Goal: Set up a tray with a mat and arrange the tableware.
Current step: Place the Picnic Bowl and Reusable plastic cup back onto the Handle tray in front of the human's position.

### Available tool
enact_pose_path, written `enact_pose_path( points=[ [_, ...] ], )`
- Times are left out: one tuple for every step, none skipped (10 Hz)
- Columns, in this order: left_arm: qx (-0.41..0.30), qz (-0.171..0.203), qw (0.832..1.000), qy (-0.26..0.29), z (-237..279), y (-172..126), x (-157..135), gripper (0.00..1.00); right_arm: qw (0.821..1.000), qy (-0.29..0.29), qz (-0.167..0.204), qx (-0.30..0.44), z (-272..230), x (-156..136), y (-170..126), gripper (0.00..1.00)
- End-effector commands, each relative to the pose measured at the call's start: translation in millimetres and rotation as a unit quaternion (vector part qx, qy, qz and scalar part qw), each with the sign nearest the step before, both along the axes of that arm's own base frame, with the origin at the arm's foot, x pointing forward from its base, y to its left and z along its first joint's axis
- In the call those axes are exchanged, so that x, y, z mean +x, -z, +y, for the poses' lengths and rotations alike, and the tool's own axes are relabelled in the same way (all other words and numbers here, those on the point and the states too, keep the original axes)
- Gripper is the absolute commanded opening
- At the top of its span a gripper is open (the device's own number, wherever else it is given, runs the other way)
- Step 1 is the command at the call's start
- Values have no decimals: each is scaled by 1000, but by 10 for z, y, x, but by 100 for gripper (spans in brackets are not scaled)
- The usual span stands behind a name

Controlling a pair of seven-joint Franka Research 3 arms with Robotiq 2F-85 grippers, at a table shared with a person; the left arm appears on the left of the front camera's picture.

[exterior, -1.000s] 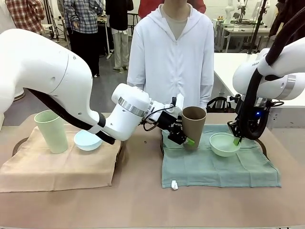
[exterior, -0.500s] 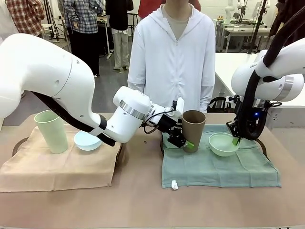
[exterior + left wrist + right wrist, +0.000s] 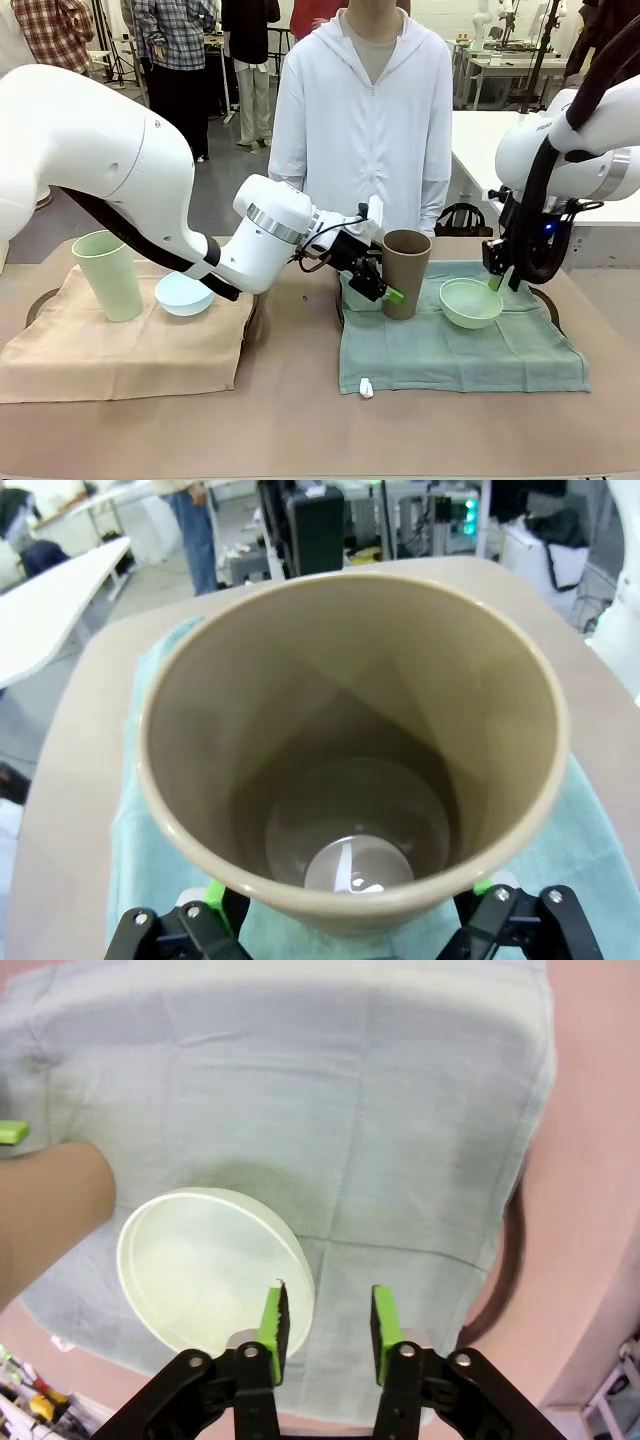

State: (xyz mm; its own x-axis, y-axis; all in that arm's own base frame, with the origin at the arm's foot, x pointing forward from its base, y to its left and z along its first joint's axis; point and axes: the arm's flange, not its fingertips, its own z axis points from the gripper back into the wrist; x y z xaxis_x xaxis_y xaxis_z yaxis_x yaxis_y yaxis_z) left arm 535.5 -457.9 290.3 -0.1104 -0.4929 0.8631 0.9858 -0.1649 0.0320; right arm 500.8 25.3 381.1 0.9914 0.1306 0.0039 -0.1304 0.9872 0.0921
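The left gripper (image 3: 383,283) has its fingers spread around the lower body of the brown cup (image 3: 405,272); from the left wrist camera a green pad (image 3: 216,892) shows on each side of the cup's base, but whether they press the wall cannot be told. The cup is tall, tapered and matte, with a smooth rounded rim, and stands upright on the far left part of a pale green cloth mat (image 3: 470,355).

The right gripper (image 3: 325,1322) hangs above the mat with its fingers apart and nothing between them, one green pad (image 3: 272,1317) over the rim of the pale green bowl (image 3: 212,1268). That bowl is shallow and round and sits on the mat just right of the cup. The soft, lightly creased mat has bare cloth toward its near and right edges.

On the left of the table (image 3: 300,420), a beige cloth mat (image 3: 110,345) carries a pale green cup (image 3: 108,274) and, beside it, a light blue bowl (image 3: 182,293). Open tabletop runs between the two mats and along the near edge. A person in a white top (image 3: 362,120) stands at the far side.
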Motion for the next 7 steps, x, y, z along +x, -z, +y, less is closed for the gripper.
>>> enact_pose_path(
  points=[
    [28,28,999,-14,256,-102,-48,100,1000,-3,-22,-5,-129,-162,-154,100],
    [40,45,998,-20,374,-107,-70,100,999,-2,-35,-2,-197,-228,-253,67],
    [63,58,996,-23,487,-137,-119,100,999,-3,-43,4,-240,-296,-351,100],
    [92,67,993,-22,591,-195,-192,100,999,-1,-49,5,-299,-355,-454,72],
    [118,67,990,-22,699,-309,-271,100,999,2,-54,7,-368,-412,-577,72],
    [149,58,986,-34,809,-476,-414,100,998,3,-59,3,-473,-500,-721,72],
    [171,50,983,-55,923,-736,-556,100,998,6,-67,-4,-530,-586,-859,72]
  ],
)
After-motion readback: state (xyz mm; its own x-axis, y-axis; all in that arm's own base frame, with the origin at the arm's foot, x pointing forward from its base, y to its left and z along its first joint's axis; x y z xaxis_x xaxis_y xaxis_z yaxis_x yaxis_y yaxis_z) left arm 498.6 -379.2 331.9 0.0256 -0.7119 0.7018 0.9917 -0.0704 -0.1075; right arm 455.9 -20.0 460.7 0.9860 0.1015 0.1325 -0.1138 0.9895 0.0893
